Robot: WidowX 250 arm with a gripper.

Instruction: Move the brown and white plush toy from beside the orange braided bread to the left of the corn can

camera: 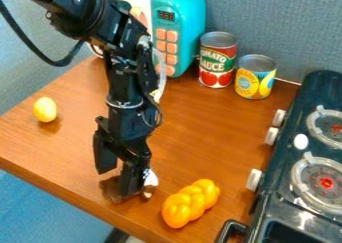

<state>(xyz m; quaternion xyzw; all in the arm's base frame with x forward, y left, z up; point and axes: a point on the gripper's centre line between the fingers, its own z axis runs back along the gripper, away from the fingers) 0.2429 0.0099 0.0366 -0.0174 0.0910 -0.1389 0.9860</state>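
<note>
Presenting a toy kitchen, apparently in a lab or office. Indicating the kitchen by a black stove (pixel 280 187) with burners (pixel 326 182) and knobs (pixel 254 179) along the right edge of the wooden table (pixel 200 137), a teal microwave (pixel 190 17), a red-and-green can (pixel 217 62) and a yellow can (pixel 255 82) near the far edge. Indicating the lab by a robot arm (pixel 127 82), suggesting an office by gray, fabric-like panels (pixel 287 27).

A small object (pixel 151 180), whitish above and brownish below, is being partly hidden near the front edge of the wooden tabletop (pixel 207 127); its full shape and pose are being obscured.
</note>
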